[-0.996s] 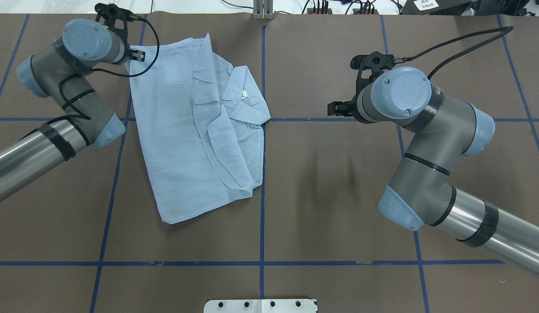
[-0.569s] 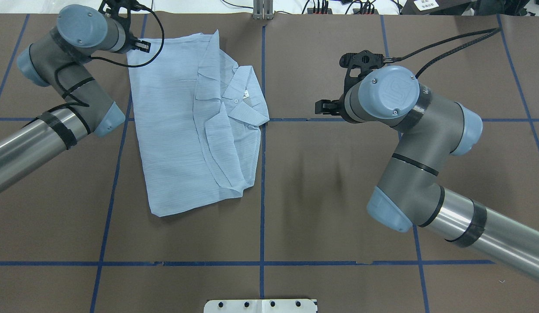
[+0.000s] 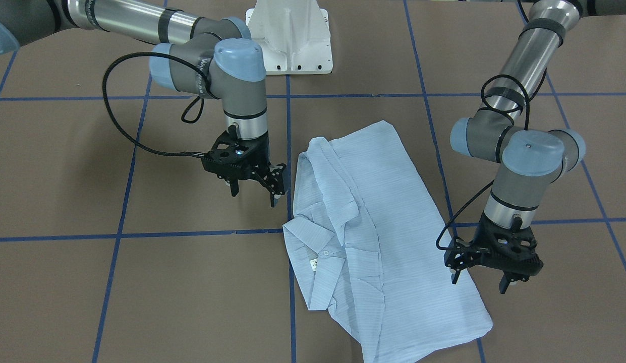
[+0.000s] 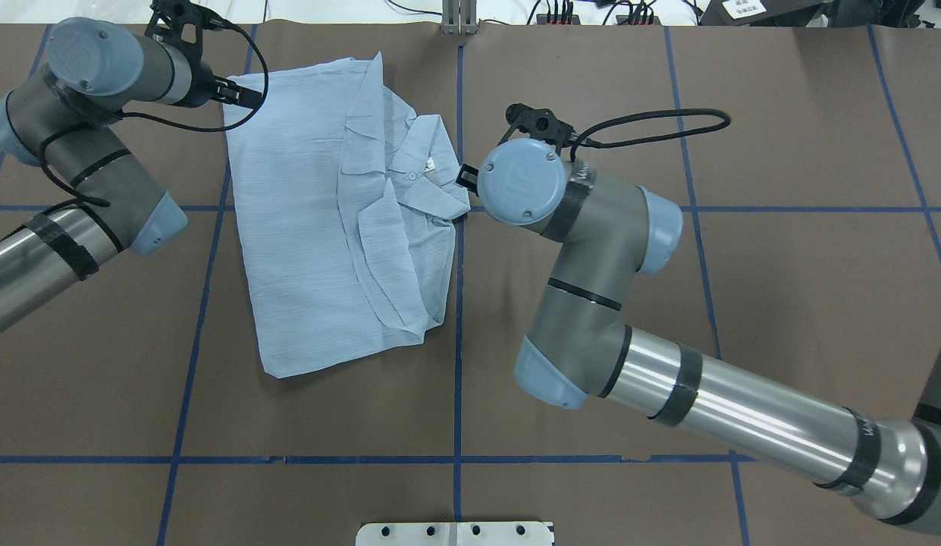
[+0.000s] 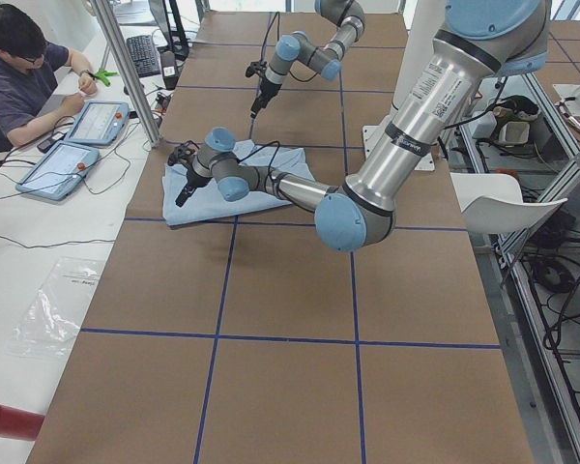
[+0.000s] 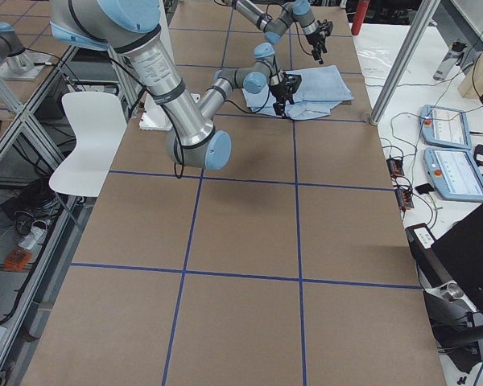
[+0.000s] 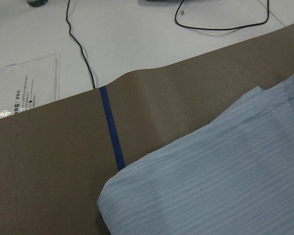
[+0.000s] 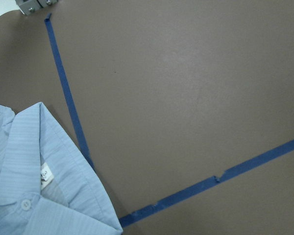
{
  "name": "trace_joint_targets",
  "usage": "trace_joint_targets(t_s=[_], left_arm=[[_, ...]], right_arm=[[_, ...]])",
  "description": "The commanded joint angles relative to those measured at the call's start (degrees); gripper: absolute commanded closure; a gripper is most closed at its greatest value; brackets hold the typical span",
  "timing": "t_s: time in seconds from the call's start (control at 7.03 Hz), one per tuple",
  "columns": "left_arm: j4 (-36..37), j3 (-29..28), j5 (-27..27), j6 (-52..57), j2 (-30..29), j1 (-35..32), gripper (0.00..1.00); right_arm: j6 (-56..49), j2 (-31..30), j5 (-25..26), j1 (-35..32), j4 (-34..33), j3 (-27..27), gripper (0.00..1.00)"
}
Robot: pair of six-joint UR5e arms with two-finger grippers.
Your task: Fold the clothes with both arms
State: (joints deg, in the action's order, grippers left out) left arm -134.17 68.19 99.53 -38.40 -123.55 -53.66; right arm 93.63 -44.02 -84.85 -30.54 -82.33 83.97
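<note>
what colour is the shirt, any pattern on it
The shirt is pale blue with faint, fine pinstripes. They show best in the left wrist-mounted view.

I see open table [image 4: 326,425] along the near side, my right arm [image 4: 584,303] stretched across the middle beside the shirt [image 4: 303,227], left arm [image 4: 98,182] crowding the shirt's far left corner

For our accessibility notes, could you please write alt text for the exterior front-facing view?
A folded pale-blue shirt lies on a brown table gridded with blue tape. The right end effector, open, hangs beside its collar; the left end effector, open, hangs over its opposite edge.
</note>
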Motion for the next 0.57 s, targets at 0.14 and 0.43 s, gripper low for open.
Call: trace_joint_targets(t_s=[0.14,0.43], left_arm=[[-0.04,1.07,-0.04,-2.64,0.42,0.31,0.0],[-0.04,1.16,-0.04,-3.43,0.51,0.4,0.0]], right_arm=[[4.27,7.35,6.8,2.24,11.03,-17.22,0.12],[4.98,7.81,7.33,2.77,11.49,-17.96,0.23]])
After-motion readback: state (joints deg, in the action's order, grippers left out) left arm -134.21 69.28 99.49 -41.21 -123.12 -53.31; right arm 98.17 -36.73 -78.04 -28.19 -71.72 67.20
